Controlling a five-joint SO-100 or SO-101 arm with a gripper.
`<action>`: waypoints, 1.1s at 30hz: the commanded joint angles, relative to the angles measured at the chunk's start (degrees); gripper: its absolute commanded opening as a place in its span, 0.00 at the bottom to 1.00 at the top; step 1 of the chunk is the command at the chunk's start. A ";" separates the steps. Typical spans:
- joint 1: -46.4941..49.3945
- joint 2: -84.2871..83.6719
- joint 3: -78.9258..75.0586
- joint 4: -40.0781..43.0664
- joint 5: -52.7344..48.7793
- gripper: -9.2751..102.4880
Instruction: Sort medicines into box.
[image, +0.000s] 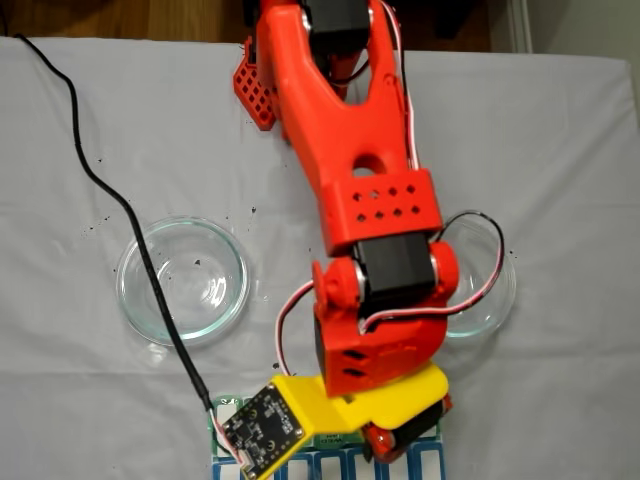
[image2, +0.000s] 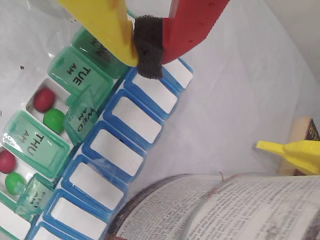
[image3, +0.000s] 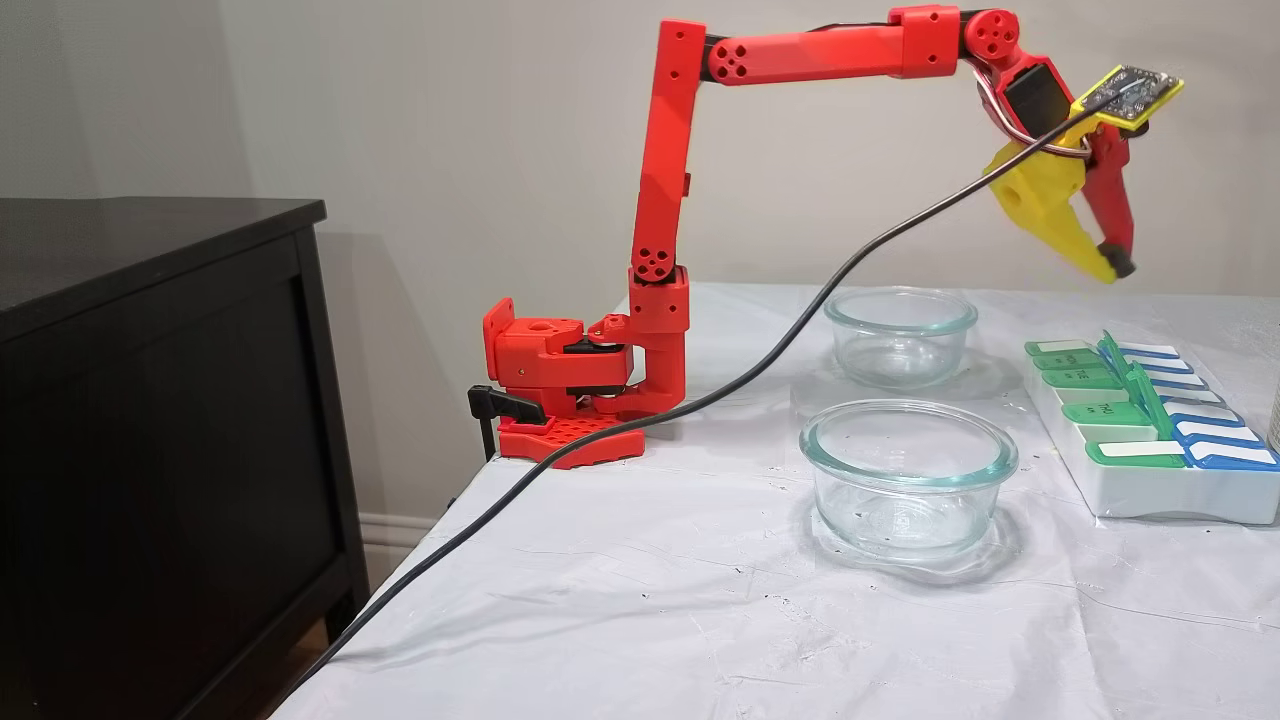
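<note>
My gripper (image2: 148, 47), with one yellow and one red finger, is shut, its black-padded tips pressed together with nothing between them. In a fixed view it (image3: 1112, 268) hangs high above the far end of the box (image3: 1150, 490). In the wrist view the box (image2: 35, 142) shows green lids marked TUE, WED and THU. The WED lid stands open over a dark red medicine ball (image2: 44, 99) and a green one (image2: 53, 120). Past the shut THU lid, another open compartment holds a red ball (image2: 6, 161) and a green ball (image2: 15, 182).
Two clear glass dishes (image3: 900, 345) (image3: 908, 500) stand between the arm base and the box, with nothing seen inside. A row of blue-and-white compartments (image2: 130, 150) runs beside the green ones. A black cable (image3: 700, 400) trails across the cloth. Printed paper (image2: 240, 210) lies near the box.
</note>
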 joint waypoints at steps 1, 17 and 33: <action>2.99 5.27 -1.14 -2.55 -0.18 0.08; 3.87 -5.36 -5.80 -0.35 -1.58 0.08; 1.49 -13.97 -15.56 13.97 -3.43 0.08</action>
